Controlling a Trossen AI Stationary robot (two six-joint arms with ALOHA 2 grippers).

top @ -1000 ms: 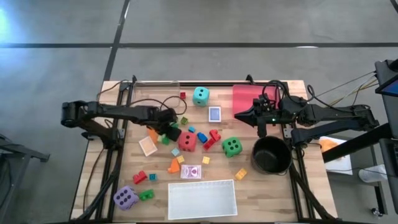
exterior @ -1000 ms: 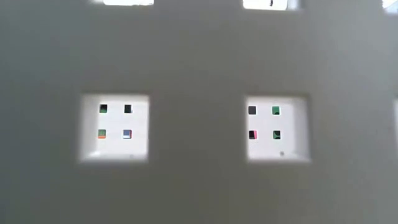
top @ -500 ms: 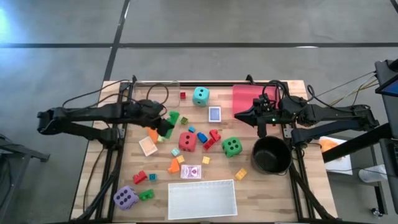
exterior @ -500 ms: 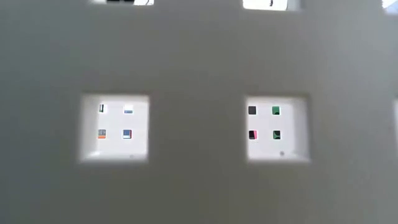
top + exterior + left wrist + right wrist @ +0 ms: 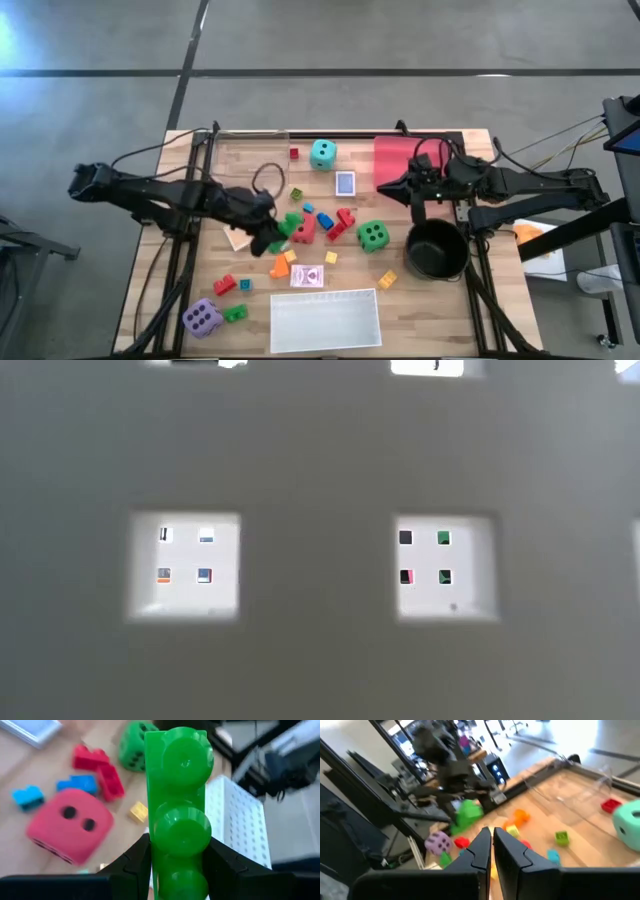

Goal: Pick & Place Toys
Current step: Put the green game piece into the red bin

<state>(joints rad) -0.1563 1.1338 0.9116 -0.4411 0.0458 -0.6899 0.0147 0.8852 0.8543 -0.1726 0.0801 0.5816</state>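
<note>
My left gripper (image 5: 277, 233) is shut on a long green block with three studs (image 5: 180, 810), held above the table just left of the red die (image 5: 303, 228). In the right wrist view that green block (image 5: 468, 813) shows off the table. My right gripper (image 5: 386, 187) hovers shut and empty by the pink tray's (image 5: 402, 158) left edge. The teal die (image 5: 322, 153), green die (image 5: 372, 235) and purple die (image 5: 201, 317) sit on the table. Small blocks (image 5: 340, 218) and cards (image 5: 345, 183) lie around the red die. My left gripper pinches the green block's two long sides (image 5: 152, 870) between its two fingers (image 5: 132, 867), at the block's near end. The fingers slant down from the table's left and lie along the block. It sticks out past the fingertips, studs facing the wrist camera, lifted clear of the table.
A black pot (image 5: 436, 250) stands at the right, a white tray (image 5: 325, 320) at the near edge, a clear tray (image 5: 250, 148) at the far left. The white tray's perforated wall (image 5: 320, 460) fills the low view. Loose cable (image 5: 268, 180) hangs by my left arm.
My left gripper has risen with the green block and swung toward the table's near edge, ending beside the red die; its wrist has rolled and tipped up. The block is now lifted clear. My right gripper has stayed in place.
</note>
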